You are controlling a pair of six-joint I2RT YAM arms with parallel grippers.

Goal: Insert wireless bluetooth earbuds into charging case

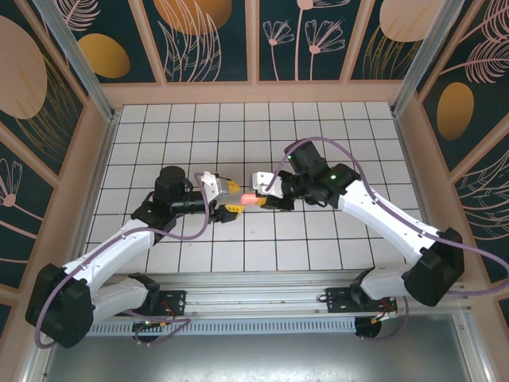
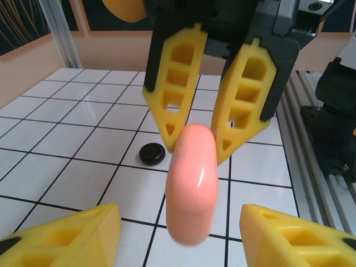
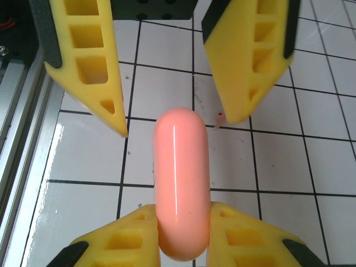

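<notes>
Top external view put the charging case (image 1: pixel 248 197) between your two arms, above the middle of the tiled bench (image 1: pixel 334 127), a small salmon-pink shape with a claw on either side of it. Your right claw (image 1: pixel 264 193) sat at the case's right end and your left claw (image 1: pixel 231 196) at its left end, the two facing each other across it.

From the right wrist, you could see the right claw's yellow fingers (image 3: pixel 139 239) pressed against the near end of the case, one on each flank, pinching it firmly. The case ran lengthwise away from that camera, edge-on, a smooth rounded capsule with a bright streak of light down its back. It looked lifted off the bench rather than resting on it, with tiles visible behind and under it.

At the case's far end, your left claw stood spread. Its two fingers flanked the case's tip, each apart from it with a gap showing, so it gripped nothing. The left wrist view agreed: its own fingers sat wide at either side of the case, well clear of the pink plastic.

A flat black disc (image 2: pixel 151 153) lay on the bench beyond the case and a little to its left in that same view, apart from it.
</notes>
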